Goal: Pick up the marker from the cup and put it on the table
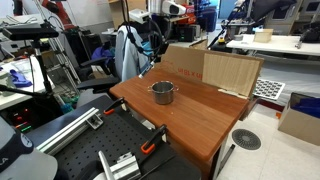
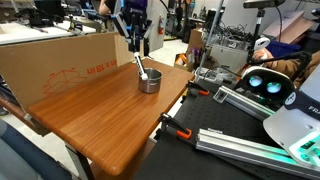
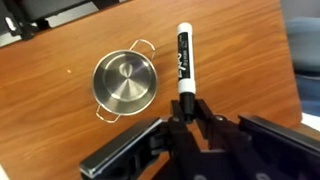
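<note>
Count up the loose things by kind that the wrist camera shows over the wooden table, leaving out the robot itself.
metal cup: 1, empty
marker: 1, gripped at its upper end by the tool
Total: 2

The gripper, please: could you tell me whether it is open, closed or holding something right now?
Gripper: closed, holding the marker by one end; the metal cup is empty.
</note>
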Robot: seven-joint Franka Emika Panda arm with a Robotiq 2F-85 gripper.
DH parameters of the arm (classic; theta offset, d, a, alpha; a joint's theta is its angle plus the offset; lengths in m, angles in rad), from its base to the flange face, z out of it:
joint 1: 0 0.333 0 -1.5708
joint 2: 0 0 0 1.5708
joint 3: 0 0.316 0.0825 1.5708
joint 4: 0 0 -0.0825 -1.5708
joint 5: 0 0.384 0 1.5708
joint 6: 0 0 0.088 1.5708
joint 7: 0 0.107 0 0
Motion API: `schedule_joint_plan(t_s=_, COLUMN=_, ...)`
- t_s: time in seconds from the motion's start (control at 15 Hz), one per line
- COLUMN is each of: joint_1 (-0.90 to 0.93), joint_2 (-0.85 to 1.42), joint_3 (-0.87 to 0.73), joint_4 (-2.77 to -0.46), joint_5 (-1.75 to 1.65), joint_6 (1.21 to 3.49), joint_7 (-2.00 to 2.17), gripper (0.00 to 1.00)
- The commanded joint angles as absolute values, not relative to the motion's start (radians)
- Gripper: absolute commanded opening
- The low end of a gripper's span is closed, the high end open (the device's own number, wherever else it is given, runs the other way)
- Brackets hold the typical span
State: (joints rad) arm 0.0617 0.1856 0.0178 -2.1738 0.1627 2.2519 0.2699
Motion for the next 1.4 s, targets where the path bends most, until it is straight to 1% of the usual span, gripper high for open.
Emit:
schedule_joint_plan(t_s=0.0, joint_1=0.075, joint_2=0.3, joint_3=0.028, joint_4=-2.062, joint_5=0.158, joint_6=2.162, joint_7=0.323, gripper=0.05)
schedule_joint_plan(t_s=0.67, joint_1=0.172, joint_2=0.612, joint_3=0.011, joint_4=-1.788, joint_5=0.12, joint_6=2.062, joint_7=0.479, gripper=0.05)
schedule_joint_plan(t_s=1.27, joint_1=0.246, joint_2=0.811, joint_3=-0.035, joint_4=-1.599, joint_5=0.063, joint_6=2.017, joint_7=0.597, gripper=0.05)
schedule_joint_plan(t_s=1.33, joint_1=0.252, joint_2=0.817, joint_3=-0.039, joint_4=-1.581, joint_5=0.055, joint_6=1.994, joint_7=0.604, gripper=0.46)
